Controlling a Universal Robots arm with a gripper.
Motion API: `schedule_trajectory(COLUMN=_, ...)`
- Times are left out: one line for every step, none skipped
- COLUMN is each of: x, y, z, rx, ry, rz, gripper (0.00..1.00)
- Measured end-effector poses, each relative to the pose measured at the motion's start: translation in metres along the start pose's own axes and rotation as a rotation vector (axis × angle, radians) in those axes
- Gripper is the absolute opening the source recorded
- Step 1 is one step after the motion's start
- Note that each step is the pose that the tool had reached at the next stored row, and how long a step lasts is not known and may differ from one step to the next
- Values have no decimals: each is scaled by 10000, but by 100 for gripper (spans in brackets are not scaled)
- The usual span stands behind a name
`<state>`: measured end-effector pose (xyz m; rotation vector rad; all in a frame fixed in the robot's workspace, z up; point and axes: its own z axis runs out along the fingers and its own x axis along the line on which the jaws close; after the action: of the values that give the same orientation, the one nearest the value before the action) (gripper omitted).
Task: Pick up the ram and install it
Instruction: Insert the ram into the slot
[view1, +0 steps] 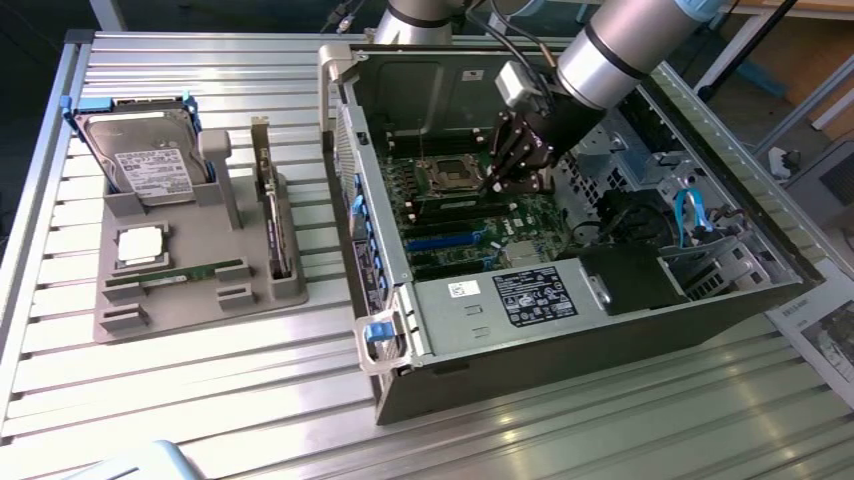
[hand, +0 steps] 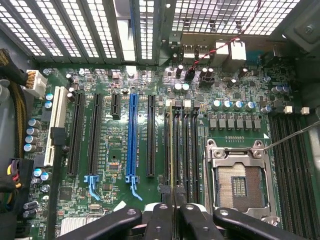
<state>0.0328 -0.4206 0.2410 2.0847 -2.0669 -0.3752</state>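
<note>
Pinching the ram (hand: 172, 150) edge-on between closed fingertips, the gripper (hand: 173, 212) hangs inside the open computer case (view1: 400, 345), directly over the motherboard's memory slots (hand: 192, 145). The stick's long axis runs parallel to those slots, seemingly lined up with one. The empty processor socket (hand: 239, 182) lies just beside, with the expansion slots (hand: 132, 135) on the other side. A second stick (view1: 174, 272) sits in the grey tray (view1: 200, 298), well apart.
</note>
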Motion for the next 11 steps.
schedule_trajectory(x=1, y=-2, z=-1, rx=-25, ry=0, rz=2, gripper=12)
schedule_trajectory(x=2, y=-4, z=-1, rx=-52, ry=-1, rz=3, gripper=12)
schedule_trajectory(x=2, y=-4, z=-1, rx=-56, ry=-2, rz=3, gripper=12)
schedule_trajectory(x=2, y=-5, z=-1, rx=-56, ry=-4, rz=3, gripper=12)
schedule_trajectory(x=2, y=-5, z=-1, rx=-56, ry=-4, rz=2, gripper=12)
schedule_trajectory(x=3, y=-3, z=-1, rx=-57, ry=-2, rz=1, gripper=12)
schedule_trajectory(x=2, y=3, z=3, rx=-57, ry=-3, rz=2, gripper=12)
schedule_trajectory(x=2, y=7, z=6, rx=-56, ry=-4, rz=1, gripper=12)
schedule_trajectory(x=2, y=8, z=6, rx=-56, ry=-3, rz=1, gripper=12)
schedule_trajectory(x=2, y=8, z=6, rx=-57, ry=-3, rz=1, gripper=12)
schedule_trajectory(x=2, y=8, z=6, rx=-56, ry=-4, rz=1, gripper=12)
